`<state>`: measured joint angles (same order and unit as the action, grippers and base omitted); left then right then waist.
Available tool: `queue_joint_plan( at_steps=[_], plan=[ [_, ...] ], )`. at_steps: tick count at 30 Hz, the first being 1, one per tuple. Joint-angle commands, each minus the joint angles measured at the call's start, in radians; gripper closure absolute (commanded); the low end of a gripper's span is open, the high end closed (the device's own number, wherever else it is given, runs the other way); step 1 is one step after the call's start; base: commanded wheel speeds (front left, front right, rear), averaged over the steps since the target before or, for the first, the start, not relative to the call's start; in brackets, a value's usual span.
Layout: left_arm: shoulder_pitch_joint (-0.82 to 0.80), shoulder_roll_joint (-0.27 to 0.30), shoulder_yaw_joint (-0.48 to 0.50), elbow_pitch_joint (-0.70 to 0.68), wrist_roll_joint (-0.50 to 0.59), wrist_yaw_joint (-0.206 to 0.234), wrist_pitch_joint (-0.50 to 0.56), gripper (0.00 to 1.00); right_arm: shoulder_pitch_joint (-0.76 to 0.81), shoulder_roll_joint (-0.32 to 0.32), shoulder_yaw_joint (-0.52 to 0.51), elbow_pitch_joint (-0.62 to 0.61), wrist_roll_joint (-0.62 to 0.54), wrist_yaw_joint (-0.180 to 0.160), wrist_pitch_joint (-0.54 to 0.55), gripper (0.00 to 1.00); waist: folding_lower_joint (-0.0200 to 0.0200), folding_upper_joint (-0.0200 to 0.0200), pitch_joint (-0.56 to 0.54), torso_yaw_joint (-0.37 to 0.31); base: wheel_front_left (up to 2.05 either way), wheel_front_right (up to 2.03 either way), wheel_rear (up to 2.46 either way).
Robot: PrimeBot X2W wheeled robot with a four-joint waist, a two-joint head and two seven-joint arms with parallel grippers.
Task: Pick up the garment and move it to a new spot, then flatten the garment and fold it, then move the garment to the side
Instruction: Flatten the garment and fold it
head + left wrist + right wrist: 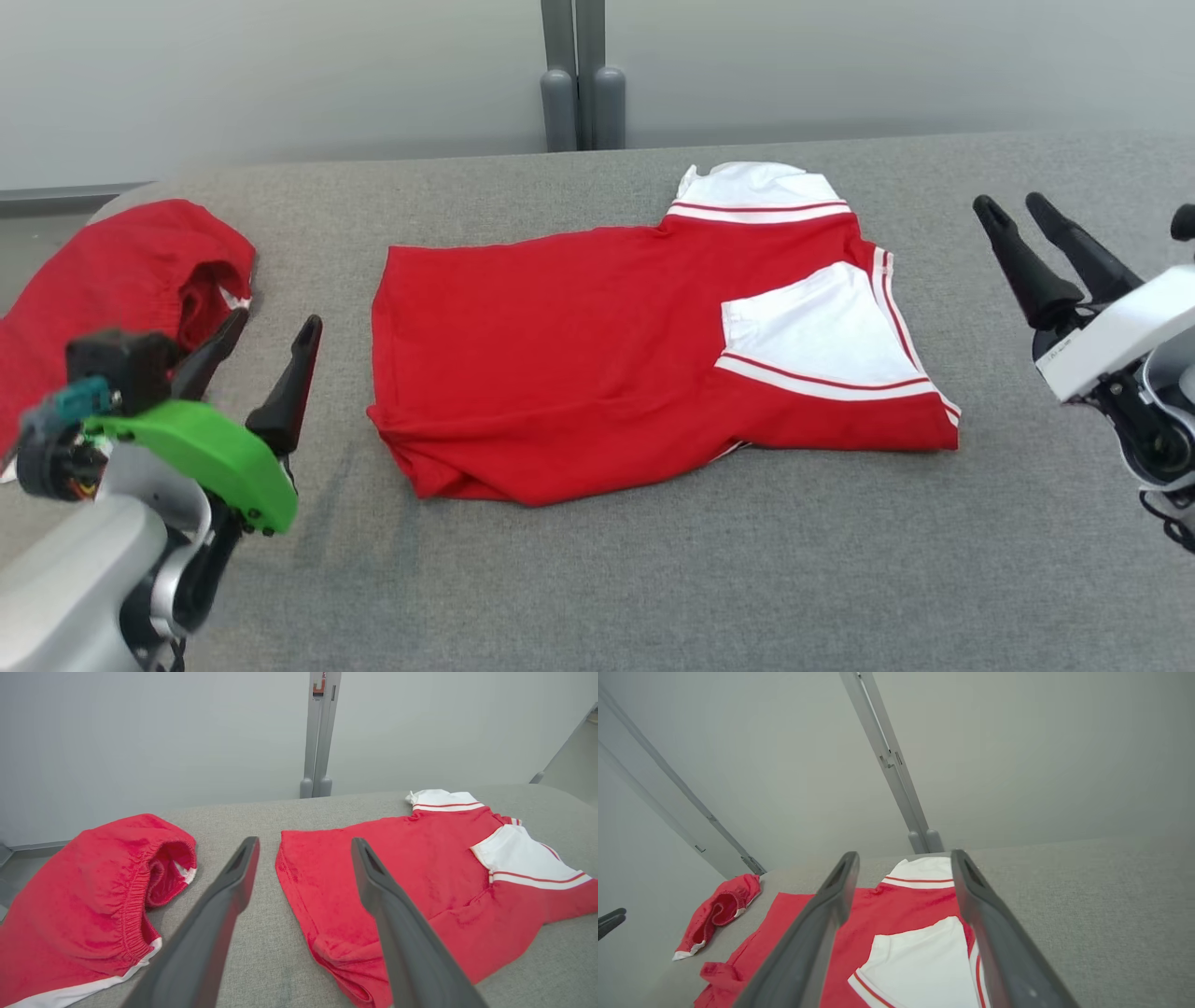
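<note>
The garment (597,345) is a red shirt with white striped sleeves, lying partly folded in the middle of the grey table (653,579); it also appears in the left wrist view (420,868) and the right wrist view (896,933). My left gripper (271,345) hovers open to the garment's left, fingers apart, nothing between them; its own view shows the same gap (303,858). My right gripper (1018,210) stands open to the garment's right, apart from it, empty, with the sleeve seen beyond its fingers (903,868).
Red shorts (121,289) with an elastic waist and white trim lie crumpled at the table's far left edge, just behind my left gripper (93,891) (717,910). A grey post (581,75) stands behind the table against the pale wall. Bare cloth surface lies in front.
</note>
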<state>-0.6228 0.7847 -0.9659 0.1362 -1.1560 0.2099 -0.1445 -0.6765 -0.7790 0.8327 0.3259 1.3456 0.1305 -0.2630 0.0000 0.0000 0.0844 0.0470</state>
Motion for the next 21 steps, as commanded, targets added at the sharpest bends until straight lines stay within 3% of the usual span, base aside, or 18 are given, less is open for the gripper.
queue_joint_plan(
  at_steps=[1,5,9,15,21],
  plan=[
    [0.048,-0.004,0.016,-0.014,0.016,0.032,-0.053,0.0,0.079,0.034,-0.075,0.004,-0.067,0.0,-0.001,0.0,0.0,0.0,-0.012,-0.005,0.0,0.0,0.0],
    [0.155,-0.025,0.099,-0.065,0.072,0.118,-0.119,0.0,0.253,0.142,-0.321,-0.033,-0.267,0.0,-0.002,0.0,0.0,0.0,-0.016,-0.011,0.0,0.0,0.0],
    [0.3,-0.115,0.289,-0.152,0.225,0.157,-0.119,0.0,0.419,0.246,-0.482,-0.073,-0.405,0.0,-0.002,0.0,0.0,0.0,-0.013,-0.011,0.0,0.0,0.0],
    [0.507,-0.271,0.484,-0.193,0.45,0.124,-0.119,0.0,0.553,0.344,-0.57,-0.066,-0.503,0.0,-0.002,0.0,0.0,0.0,0.0,-0.021,0.0,0.0,0.0],
    [0.591,-0.384,0.538,-0.137,0.584,0.025,-0.12,0.0,0.561,0.381,-0.578,-0.011,-0.517,0.0,-0.002,0.0,0.0,0.0,0.021,-0.019,0.0,0.0,0.0]
  ],
)
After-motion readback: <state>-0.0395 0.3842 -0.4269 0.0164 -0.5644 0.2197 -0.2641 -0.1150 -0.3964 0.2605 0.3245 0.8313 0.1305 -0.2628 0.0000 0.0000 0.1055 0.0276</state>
